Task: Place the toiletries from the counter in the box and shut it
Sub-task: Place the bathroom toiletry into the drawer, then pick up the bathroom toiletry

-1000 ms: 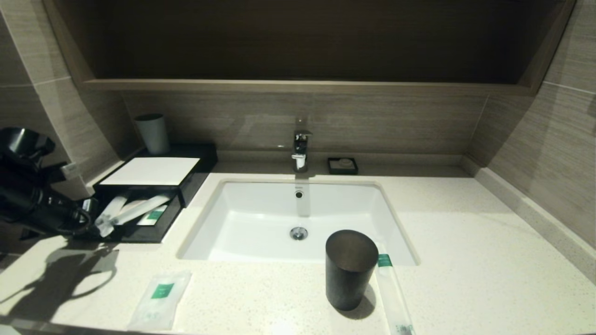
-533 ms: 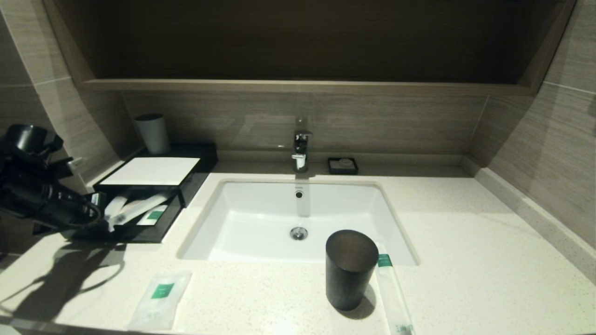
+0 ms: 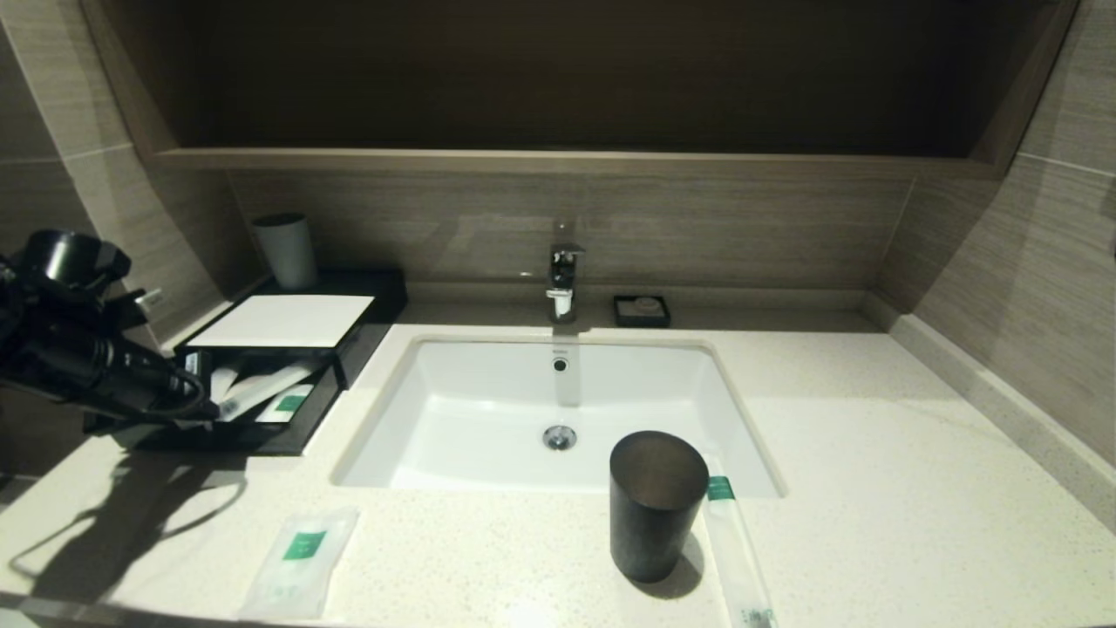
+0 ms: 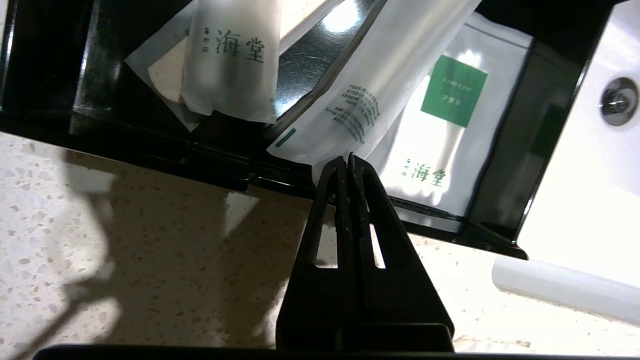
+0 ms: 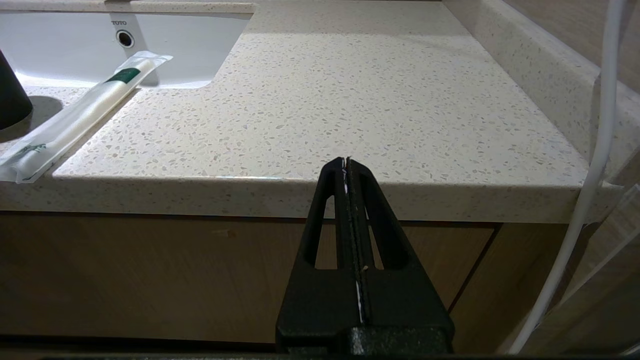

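The toiletries, one long sachet (image 4: pixel 372 100) overhanging the box's (image 3: pixel 288 321) open drawer where the left gripper (image 4: pixel 349 159), pinched shut, touches its end, look light, limp and slippery, best nipped at a sealed end.

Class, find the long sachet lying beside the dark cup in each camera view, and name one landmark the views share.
Head view: the long sachet lies right of the dark cup, running from the sink rim to the counter's front edge.
Left wrist view: not in it.
Right wrist view: it lies at the picture's left, its green-labelled end over the basin edge.
Shared landmark: the white sink, seen in all three.
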